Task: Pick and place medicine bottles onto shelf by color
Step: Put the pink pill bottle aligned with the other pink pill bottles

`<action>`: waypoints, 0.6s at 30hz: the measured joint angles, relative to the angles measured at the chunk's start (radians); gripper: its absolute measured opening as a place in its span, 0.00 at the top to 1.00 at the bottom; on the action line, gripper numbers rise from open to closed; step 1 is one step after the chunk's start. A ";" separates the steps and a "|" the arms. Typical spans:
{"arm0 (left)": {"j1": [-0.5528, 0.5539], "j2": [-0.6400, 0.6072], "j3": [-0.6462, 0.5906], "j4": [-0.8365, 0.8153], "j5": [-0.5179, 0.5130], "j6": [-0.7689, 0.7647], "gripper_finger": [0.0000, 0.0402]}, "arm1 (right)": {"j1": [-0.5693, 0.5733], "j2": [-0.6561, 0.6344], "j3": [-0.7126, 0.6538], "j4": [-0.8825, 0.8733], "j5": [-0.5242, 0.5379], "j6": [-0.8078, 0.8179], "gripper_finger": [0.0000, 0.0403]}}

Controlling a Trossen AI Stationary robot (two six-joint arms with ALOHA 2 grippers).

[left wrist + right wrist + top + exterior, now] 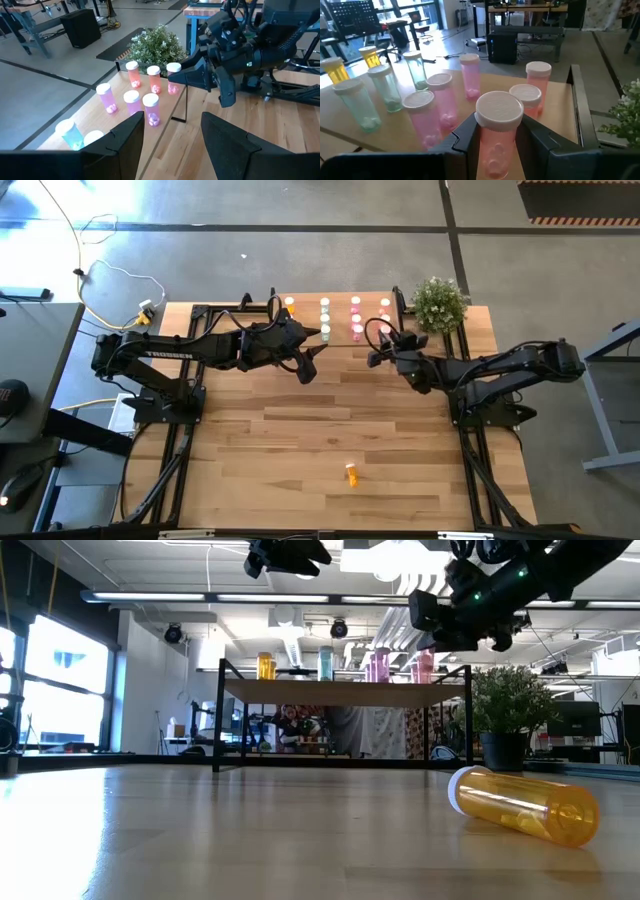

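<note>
The shelf (pixel 305 320) stands at the table's far middle and bears upright medicine bottles: orange (pixel 334 70), pale green (pixel 384 89), pink (pixel 470 75) and reddish-pink (pixel 538 75). My right gripper (pixel 499 135) is at the shelf's near edge (pixel 372 348), shut on one reddish-pink bottle (pixel 497 150) with a white cap. My left gripper (pixel 172 130) hangs open left of it (pixel 312 368), with nothing between its fingers. One orange bottle (pixel 351 473) lies on its side on the table near the front edge. My right gripper pinches the reddish-pink bottle between its two fingers, on the sides of its body just under the white cap (pixel 486 136). The fingers come in about level from the table's near side. The bottle stands upright in the hold; its lower end is out of the frame.
A potted plant (pixel 438 303) stands at the shelf's right end, close to my right arm. The shelf's black legs (pixel 217 730) hold its board above the table. Bare tabletop (pixel 300 430) lies between the shelf and the lying orange bottle (pixel 525 803).
</note>
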 joint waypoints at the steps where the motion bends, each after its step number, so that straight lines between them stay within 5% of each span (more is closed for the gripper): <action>1: 0.000 0.000 0.000 0.000 0.000 0.005 0.54 | 0.000 0.000 0.001 -0.010 -0.002 0.014 0.76; 18: 0.000 0.000 0.000 -0.019 0.001 0.023 0.54 | -0.033 0.059 0.001 -0.006 -0.053 0.046 0.76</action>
